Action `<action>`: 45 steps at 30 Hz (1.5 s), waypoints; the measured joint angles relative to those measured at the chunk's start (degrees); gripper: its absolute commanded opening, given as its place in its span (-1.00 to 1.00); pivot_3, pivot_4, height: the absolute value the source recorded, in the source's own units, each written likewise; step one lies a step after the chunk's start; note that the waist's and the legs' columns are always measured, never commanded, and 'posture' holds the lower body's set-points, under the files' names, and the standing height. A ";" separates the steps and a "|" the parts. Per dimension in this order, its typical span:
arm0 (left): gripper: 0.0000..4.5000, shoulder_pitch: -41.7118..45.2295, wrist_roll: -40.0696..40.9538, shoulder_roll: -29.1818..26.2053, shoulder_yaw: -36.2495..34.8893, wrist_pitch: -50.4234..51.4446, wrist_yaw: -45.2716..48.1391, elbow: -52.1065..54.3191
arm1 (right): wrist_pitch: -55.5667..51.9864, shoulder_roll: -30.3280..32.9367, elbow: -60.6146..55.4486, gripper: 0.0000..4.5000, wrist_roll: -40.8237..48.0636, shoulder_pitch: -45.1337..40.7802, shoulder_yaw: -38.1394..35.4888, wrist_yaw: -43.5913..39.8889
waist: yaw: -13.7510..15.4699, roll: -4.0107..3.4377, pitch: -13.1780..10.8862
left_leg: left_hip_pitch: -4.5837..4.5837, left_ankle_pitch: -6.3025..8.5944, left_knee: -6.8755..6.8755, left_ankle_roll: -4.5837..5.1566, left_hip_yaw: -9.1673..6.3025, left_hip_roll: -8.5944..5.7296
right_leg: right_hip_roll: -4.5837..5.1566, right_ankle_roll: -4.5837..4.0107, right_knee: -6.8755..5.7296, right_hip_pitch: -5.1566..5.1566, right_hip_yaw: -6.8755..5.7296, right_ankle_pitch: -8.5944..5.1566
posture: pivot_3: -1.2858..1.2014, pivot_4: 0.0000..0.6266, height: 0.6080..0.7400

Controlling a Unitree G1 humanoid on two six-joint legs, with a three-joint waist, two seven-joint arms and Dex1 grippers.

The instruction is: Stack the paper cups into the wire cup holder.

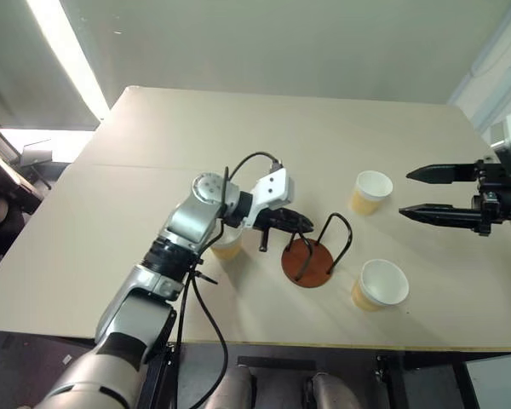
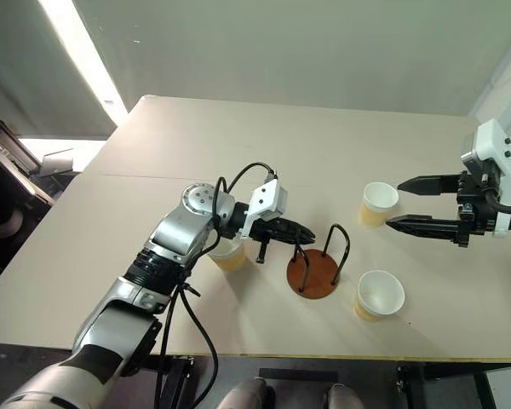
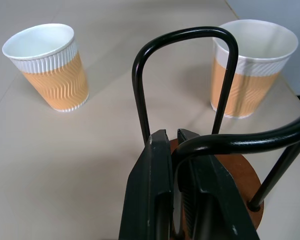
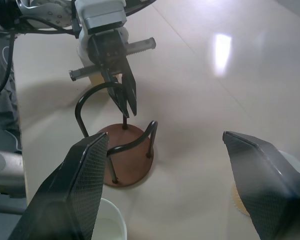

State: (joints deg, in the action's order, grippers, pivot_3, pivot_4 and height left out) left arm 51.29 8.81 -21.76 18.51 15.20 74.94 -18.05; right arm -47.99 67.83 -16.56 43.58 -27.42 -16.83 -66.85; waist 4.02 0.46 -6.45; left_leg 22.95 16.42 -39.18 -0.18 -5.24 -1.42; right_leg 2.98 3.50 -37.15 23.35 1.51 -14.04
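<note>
While the left end effector [image 1: 300, 223] is clamped on a wire loop of the wire cup holder [image 1: 308, 261], mid-table among three paper cups [image 1: 372, 191], and the right end effector [image 1: 417, 192] hangs wide open, dragging risks toppling cups.

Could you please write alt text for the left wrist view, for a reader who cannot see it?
The left gripper, shut, pinches a black wire loop of the wire cup holder above its reddish-brown base. Two empty paper cups stand upright on the table beyond: one off to one side, another behind the loops.
</note>
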 measured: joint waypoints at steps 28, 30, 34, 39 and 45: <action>1.00 1.14 1.96 -10.98 -6.13 3.29 0.33 5.87 | 4.26 -2.25 6.44 0.98 -7.00 -7.99 9.28 2.59 | -0.18 -0.01 0.00 | 0.13 0.00 0.05 0.03 0.00 0.00 | -0.01 0.02 0.10 0.14 0.02 0.02 | 0.03 -0.52 1.00; 1.00 1.17 4.07 -13.35 -7.80 6.49 0.94 9.10 | 7.91 -4.52 9.77 0.98 -11.59 -12.03 13.40 3.31 | -0.36 -0.01 0.00 | 0.09 -0.01 0.05 0.05 0.00 0.02 | -0.03 0.00 0.09 0.16 0.01 0.04 | 0.03 -0.52 1.00; 1.00 1.66 7.11 -16.76 -11.32 10.87 0.70 12.92 | 16.43 -6.02 16.48 0.98 -21.80 -16.17 20.91 2.52 | -0.58 -0.02 0.00 | 0.06 -0.03 0.07 0.08 -0.02 0.03 | -0.02 -0.01 0.04 0.17 0.01 0.05 | 0.03 -0.52 1.00; 1.00 1.26 9.37 -20.54 -12.79 13.75 0.97 16.45 | 23.72 -8.03 22.33 0.98 -29.60 -19.41 27.00 -1.27 | -0.57 -0.02 0.00 | 0.16 -0.02 0.09 0.11 -0.02 0.01 | -0.01 -0.02 0.08 0.19 0.01 0.06 | 0.03 -0.52 1.00; 1.00 -4.51 11.87 -27.63 -15.55 15.85 2.11 20.22 | 30.78 -11.10 31.15 0.98 -37.54 -24.00 32.42 -6.66 | -0.92 -0.03 0.00 | 0.17 -0.02 0.23 0.10 -0.04 0.05 | -0.05 -0.02 0.11 0.24 0.00 0.05 | 0.03 -0.52 1.00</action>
State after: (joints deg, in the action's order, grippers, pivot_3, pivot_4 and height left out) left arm 46.77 20.68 -49.39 2.96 31.05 77.05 2.17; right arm -17.21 56.73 14.59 6.03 -51.42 15.58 -73.50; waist 3.09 0.43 -6.45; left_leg 23.11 16.40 -38.95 -0.08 -5.28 -1.37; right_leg 2.94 3.48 -37.04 23.59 1.51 -13.99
